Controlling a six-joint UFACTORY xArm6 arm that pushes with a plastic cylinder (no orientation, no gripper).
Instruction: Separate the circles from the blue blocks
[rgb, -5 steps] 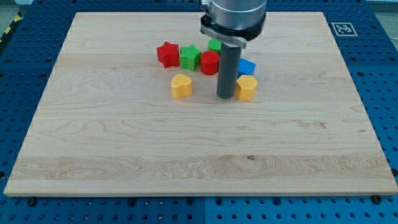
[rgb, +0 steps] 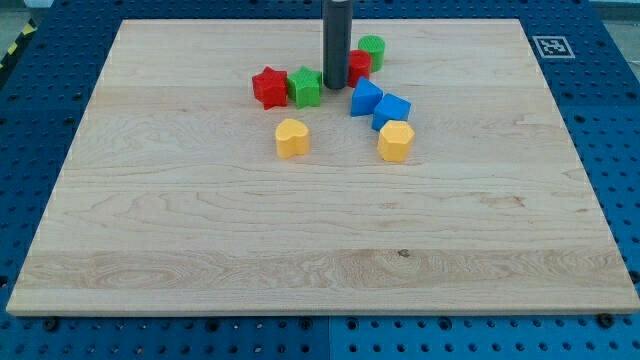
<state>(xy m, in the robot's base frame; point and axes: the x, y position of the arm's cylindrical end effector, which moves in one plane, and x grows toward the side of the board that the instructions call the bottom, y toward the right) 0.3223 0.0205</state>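
Two circles, red (rgb: 359, 66) and green (rgb: 372, 49), sit near the counter's (rgb: 150, 250) far edge beside my tip (rgb: 335, 87), a bare rod gripping nothing, likely to nudge them farther from the blue blocks (rgb: 379, 103).

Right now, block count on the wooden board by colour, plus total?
Red: 2, the red star block and the red cylinder block.
Green: 2, the green star block and the green cylinder block.
Blue: 2, and.
Yellow: 2, the yellow heart block and the yellow hexagon block.
Total: 8.

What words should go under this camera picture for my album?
My tip sits between the green star and red circle, above two blue blocks.
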